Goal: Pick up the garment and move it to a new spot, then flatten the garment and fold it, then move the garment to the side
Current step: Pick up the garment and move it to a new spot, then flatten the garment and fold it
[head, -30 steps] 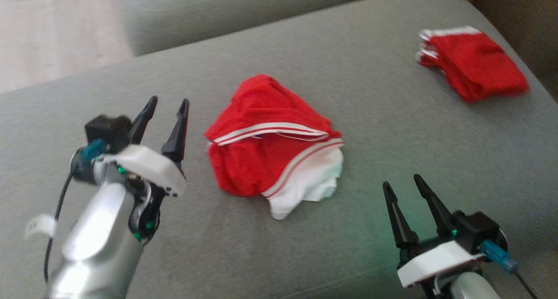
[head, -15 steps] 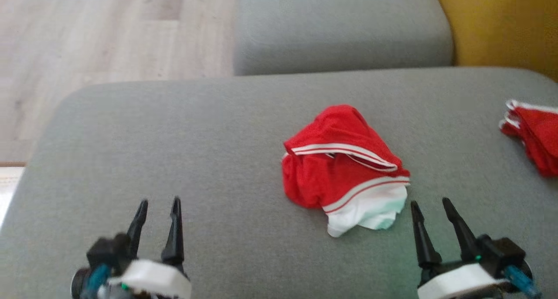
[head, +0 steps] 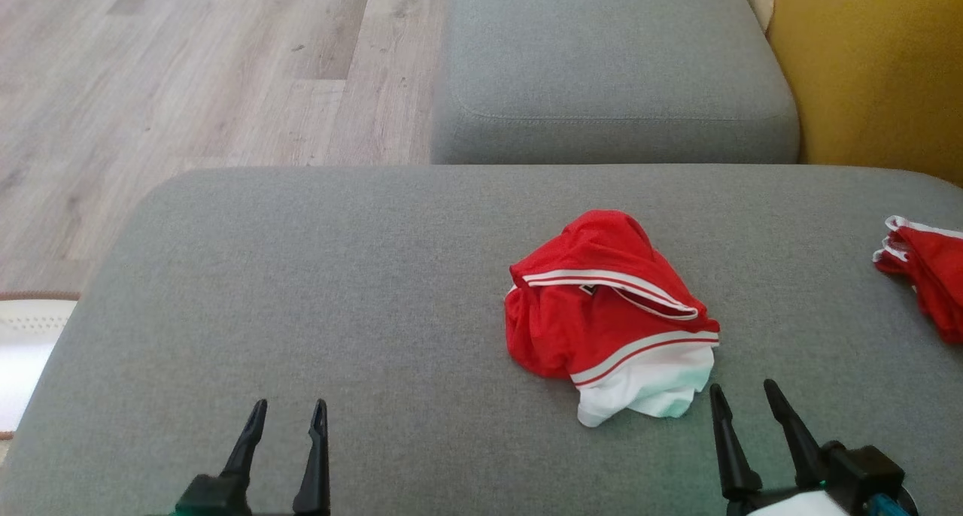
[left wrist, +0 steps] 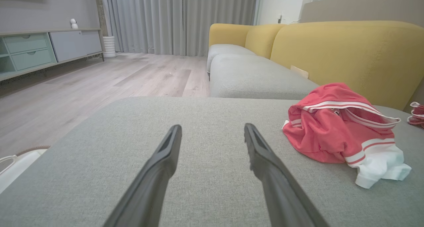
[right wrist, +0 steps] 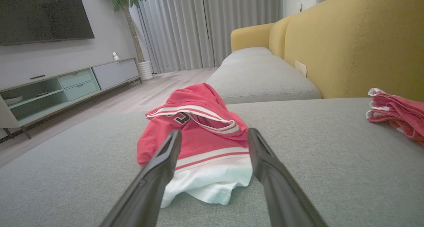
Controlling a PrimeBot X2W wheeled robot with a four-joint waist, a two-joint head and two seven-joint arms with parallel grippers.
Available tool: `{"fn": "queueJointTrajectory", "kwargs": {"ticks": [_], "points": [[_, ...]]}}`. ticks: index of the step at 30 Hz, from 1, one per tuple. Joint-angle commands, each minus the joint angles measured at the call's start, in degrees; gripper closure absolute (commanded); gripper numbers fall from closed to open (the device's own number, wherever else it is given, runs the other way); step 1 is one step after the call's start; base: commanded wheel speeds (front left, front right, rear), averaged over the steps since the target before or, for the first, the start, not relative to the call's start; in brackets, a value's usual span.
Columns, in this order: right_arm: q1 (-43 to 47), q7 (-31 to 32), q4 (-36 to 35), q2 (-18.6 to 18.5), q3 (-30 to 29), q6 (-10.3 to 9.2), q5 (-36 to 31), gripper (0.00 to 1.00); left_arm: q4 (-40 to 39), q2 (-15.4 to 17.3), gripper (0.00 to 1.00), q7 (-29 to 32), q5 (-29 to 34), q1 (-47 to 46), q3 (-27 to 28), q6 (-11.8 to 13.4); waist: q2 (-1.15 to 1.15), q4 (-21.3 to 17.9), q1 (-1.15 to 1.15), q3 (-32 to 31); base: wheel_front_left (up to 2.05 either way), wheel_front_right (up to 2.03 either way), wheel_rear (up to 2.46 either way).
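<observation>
A crumpled red garment [head: 609, 313] with white-striped trim and a white hem is seen lying on the grey seat cushion [head: 338, 290], right of the cushion's middle. Nothing is held by either gripper. The left gripper [head: 290, 405] is held over the cushion's near edge, left of its middle, with its fingers spread apart and nothing between them. The right gripper [head: 741, 387] is held over the same near edge, towards the cushion's right, fingers likewise parted, its tips just short of the garment's white hem and not touching it. A stack of folded red cloth [head: 929, 275] is seen at the cushion's right edge. A second grey cushion [head: 609, 72] is set against the cushion's far side.
</observation>
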Motion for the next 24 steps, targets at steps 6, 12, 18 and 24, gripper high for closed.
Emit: {"fn": "queueJointTrajectory", "kwargs": {"ticks": [6,12,18,24], "points": [[-1.2,-0.7,-1.6,0.2,1.6,-0.05,-0.8,0.00,-2.6,-0.6,0.00,-0.7,2.6,-2.0,1.6,0.7,0.00,-0.6,0.00,-0.3,0.00,0.00,0.00],[-1.1,-0.7,-1.6,0.4,1.4,-0.05,-0.8,0.00,-2.3,-0.7,0.00,-0.7,3.3,-2.0,1.5,0.4,0.00,-0.7,0.00,-0.2,0.00,0.00,0.00],[-1.1,-0.7,-1.6,0.5,1.1,-0.05,-0.8,0.00,-1.8,-0.7,0.00,-0.7,3.6,-2.0,1.3,0.3,0.00,-0.8,0.00,-0.2,0.00,0.00,0.00],[-1.1,-0.7,-1.6,0.6,1.0,-0.05,-0.8,0.00,-1.2,-0.7,0.00,-0.7,3.4,-2.0,0.8,0.2,0.00,-0.8,0.00,-0.3,0.00,0.00,0.00]]}}
